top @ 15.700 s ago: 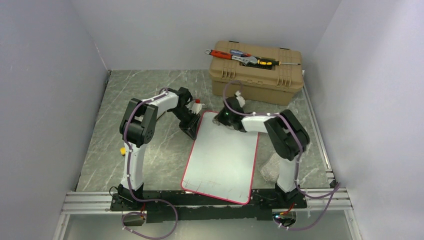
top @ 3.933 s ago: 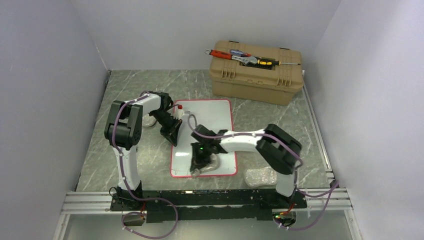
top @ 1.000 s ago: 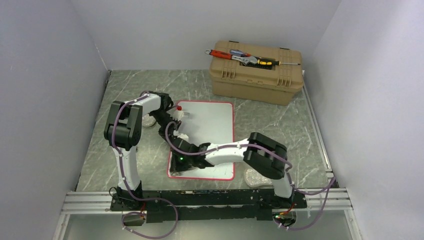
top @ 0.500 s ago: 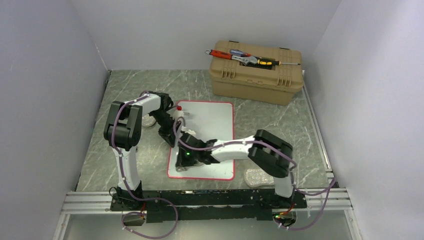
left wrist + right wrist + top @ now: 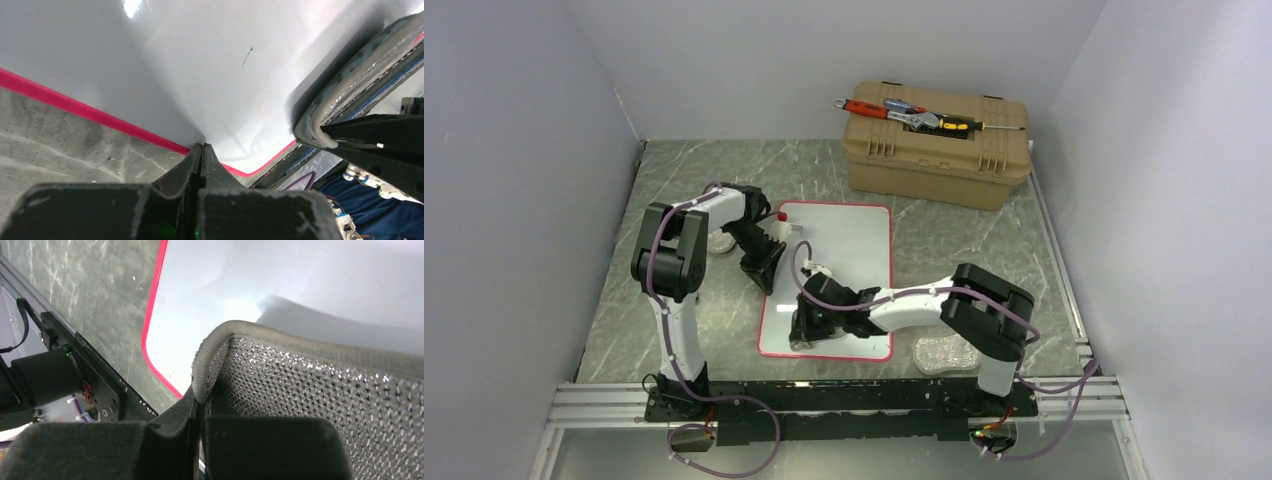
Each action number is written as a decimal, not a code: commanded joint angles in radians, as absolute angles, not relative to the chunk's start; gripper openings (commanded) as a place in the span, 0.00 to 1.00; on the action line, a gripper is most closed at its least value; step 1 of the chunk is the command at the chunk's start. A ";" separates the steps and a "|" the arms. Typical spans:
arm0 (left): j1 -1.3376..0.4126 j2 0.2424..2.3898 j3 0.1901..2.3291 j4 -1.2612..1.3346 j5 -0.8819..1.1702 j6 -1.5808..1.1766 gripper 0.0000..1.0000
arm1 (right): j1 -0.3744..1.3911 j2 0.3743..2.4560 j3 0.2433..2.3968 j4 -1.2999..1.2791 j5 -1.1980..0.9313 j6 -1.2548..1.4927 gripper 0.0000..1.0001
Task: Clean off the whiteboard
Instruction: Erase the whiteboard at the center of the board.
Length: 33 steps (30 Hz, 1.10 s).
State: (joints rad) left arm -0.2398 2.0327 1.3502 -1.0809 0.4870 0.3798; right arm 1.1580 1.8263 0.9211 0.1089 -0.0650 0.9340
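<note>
The whiteboard (image 5: 849,250), glossy white with a thin red rim, lies flat on the marbled table. My right gripper (image 5: 809,325) is shut on a grey mesh wiping cloth (image 5: 310,390) and presses it on the board near its near-left corner. In the right wrist view the gripper (image 5: 200,400) pinches the cloth's rolled edge over the white surface (image 5: 300,275). My left gripper (image 5: 767,272) is shut and empty. Its tips (image 5: 201,147) rest on the board's left red rim (image 5: 75,107). A tiny pen mark (image 5: 247,49) shows on the board.
A tan toolbox (image 5: 936,140) with hand tools (image 5: 904,112) on its lid stands at the back right. A silvery mesh pad lies by the right arm's base. A small red-capped part of my left gripper sits over the board's far-left corner. Grey walls enclose three sides.
My right gripper has slid the cloth a little to the right along the board's near edge. Since the oldest frame the board has shifted left and back. The left gripper has stayed on the rim.
</note>
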 commanded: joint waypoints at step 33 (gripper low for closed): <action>-0.235 2.032 1.303 -0.976 0.393 0.421 0.04 | 1.147 2.117 1.269 -0.136 -0.075 0.858 0.00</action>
State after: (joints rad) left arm -0.2390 2.0251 1.3384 -1.0779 0.4801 0.3798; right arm 1.1427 2.0293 1.2217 0.0174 -0.1490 0.9321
